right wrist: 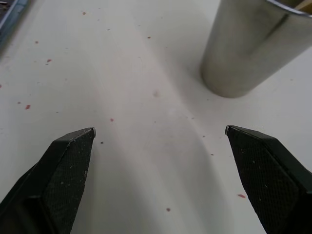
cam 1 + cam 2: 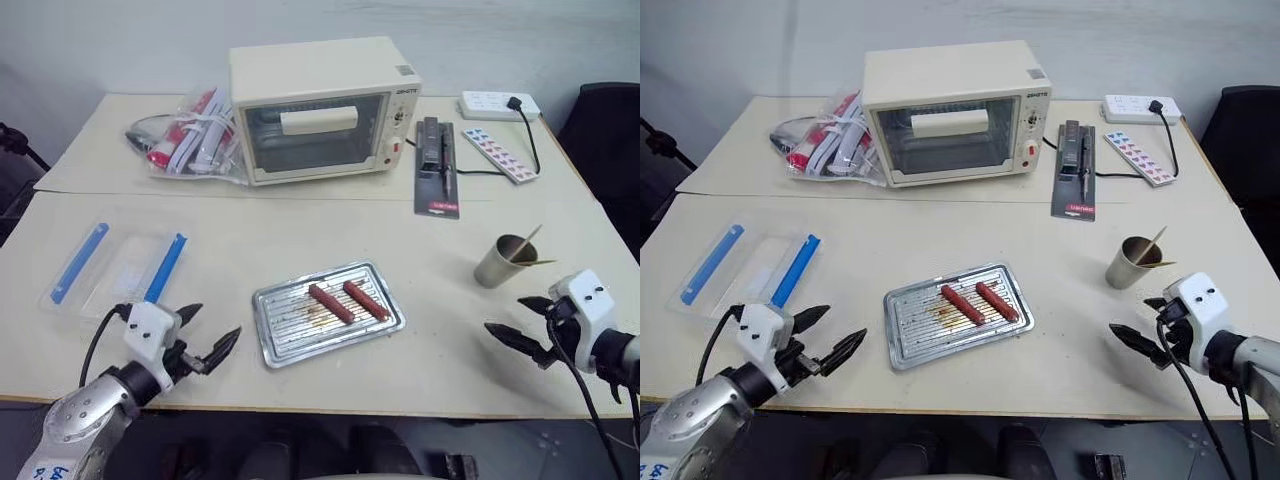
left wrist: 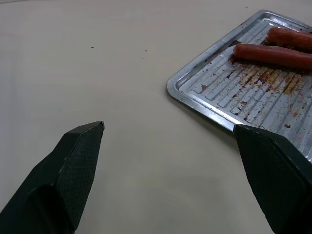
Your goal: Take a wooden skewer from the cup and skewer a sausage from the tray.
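Note:
A shiny ribbed tray (image 2: pixel 275 335) lies at the table's front centre. Two reddish-brown sausages (image 2: pixel 331 304) (image 2: pixel 366 300) lie side by side on it. To the right stands the grey cup (image 2: pixel 497 263) with thin wooden skewers (image 2: pixel 527 243) poking out of its mouth. My left gripper (image 2: pixel 215 322) hovers open just left of the tray, empty; in its wrist view the tray's corner (image 3: pixel 195 100) and a sausage (image 3: pixel 273 54) lie ahead of it. My right gripper (image 2: pixel 505 313) stands open and empty in front of the cup (image 1: pixel 248 53), apart from it.
A cream toaster oven (image 2: pixel 318 110) stands at the back centre, with a bag of packets (image 2: pixel 190 135) to its left. A black tool (image 2: pixel 437 165), a coloured strip (image 2: pixel 498 153) and a power strip (image 2: pixel 498 103) lie back right. A clear box with blue strips (image 2: pixel 115 265) lies front left.

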{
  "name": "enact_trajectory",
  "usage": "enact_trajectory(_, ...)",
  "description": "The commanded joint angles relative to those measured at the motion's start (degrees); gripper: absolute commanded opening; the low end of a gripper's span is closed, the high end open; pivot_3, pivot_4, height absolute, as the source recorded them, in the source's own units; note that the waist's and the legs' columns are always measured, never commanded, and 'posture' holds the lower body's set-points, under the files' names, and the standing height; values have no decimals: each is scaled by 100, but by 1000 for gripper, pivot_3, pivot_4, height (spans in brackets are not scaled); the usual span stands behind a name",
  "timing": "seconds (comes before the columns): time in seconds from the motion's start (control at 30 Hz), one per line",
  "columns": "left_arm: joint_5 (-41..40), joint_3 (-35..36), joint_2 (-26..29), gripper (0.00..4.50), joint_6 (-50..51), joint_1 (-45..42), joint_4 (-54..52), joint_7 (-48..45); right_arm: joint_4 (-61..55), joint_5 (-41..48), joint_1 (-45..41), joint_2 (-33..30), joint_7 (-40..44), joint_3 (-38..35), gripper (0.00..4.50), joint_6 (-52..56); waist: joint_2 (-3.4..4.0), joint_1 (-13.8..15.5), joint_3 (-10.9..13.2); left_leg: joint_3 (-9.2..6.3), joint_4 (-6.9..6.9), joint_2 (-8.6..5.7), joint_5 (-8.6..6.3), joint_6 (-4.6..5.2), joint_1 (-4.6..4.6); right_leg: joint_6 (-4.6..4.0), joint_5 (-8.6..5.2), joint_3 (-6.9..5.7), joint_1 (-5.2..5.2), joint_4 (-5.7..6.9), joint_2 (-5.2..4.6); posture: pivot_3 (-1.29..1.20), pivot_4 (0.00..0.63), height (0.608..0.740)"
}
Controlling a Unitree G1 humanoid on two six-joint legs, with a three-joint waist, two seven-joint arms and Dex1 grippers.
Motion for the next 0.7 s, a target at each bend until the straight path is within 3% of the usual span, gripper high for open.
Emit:
enact_trajectory(0.03,42,48,-43,4500,-193,-86,2,74,-139,74,-88,34,-39,0,4466,-62,0,14,0,0,0,0,0,0,0,0,0,0,0,0,0,0,150,740)
enact_trajectory(0.7,40,-205,-105,4500,-130,-530,224,249,-619,171,-37,735,-1024,-27,4466,384,0,64,0,0,-3,0,5,-9,-1,0,0,0,-3,-1,1,0,150,740)
